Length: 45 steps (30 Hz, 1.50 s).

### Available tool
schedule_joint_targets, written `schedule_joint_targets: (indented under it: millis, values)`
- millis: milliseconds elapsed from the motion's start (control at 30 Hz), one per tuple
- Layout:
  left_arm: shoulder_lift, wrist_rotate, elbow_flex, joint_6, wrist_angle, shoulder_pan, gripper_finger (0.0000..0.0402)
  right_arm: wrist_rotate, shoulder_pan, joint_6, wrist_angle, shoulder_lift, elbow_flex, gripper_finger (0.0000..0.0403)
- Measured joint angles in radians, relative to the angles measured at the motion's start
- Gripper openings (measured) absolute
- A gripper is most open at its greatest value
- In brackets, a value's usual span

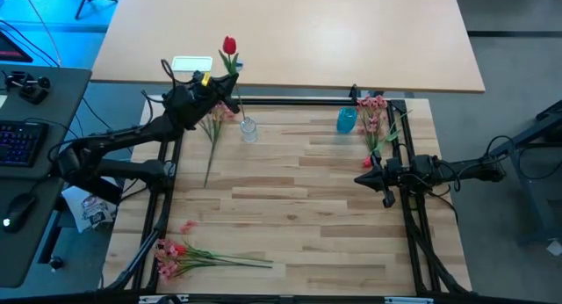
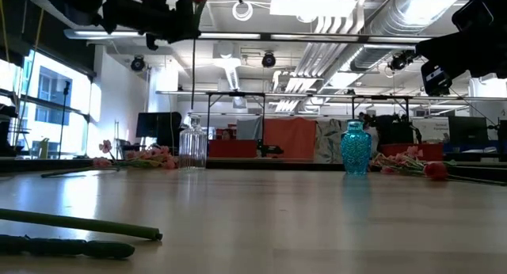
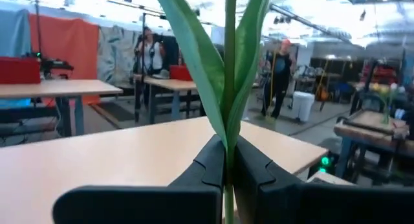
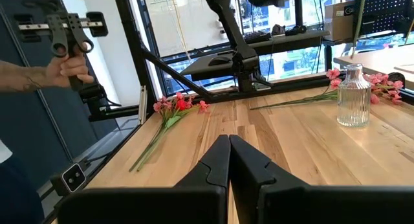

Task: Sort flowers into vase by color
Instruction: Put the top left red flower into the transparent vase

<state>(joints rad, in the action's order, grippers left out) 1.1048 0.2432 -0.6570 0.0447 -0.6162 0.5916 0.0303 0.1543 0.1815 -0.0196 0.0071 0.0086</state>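
- The left gripper is up in the air near the clear vase, at the far edge of the table.
- Its fingers pinch the red flower by its stem.
- The stem stands straight up and down, bloom on top.
- The right gripper waits at the right side, fingers pressed together, holding nothing.

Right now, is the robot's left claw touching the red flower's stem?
Touching. In the left wrist view the left gripper has both fingers closed against the thin green stem of the red flower, with no gap showing.
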Motion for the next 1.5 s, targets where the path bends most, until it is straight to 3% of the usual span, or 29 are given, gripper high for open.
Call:
schedule_joint_targets:
  millis: [133,733,1000,1300,1500]
  values:
    - [-0.003,-0.008,0.072,0.024,-0.155,0.005,0.0,0.0,0.0,0.0,0.0,0.0,0.0,0.0]
    - [-0.003,-0.031,0.12,-0.022,-0.138,0.003,0.0,0.0,0.0,0.0,0.0,0.0,0.0,0.0]
    - [-0.003,-0.112,0.12,0.046,-0.128,0.0,0.0002,0.0,0.0,0.0,0.0,0.0,0.0,0.0]
    - [-0.003,-0.161,0.12,-0.009,-0.059,-0.012,0.0033,0.0,0.0,0.0,0.0,0.0,0.0,0.0]
    - [-0.003,-0.161,0.12,-0.021,-0.023,-0.03,0.0088,0.0,0.0,0.0,0.0,0.0,0.0,0.0]
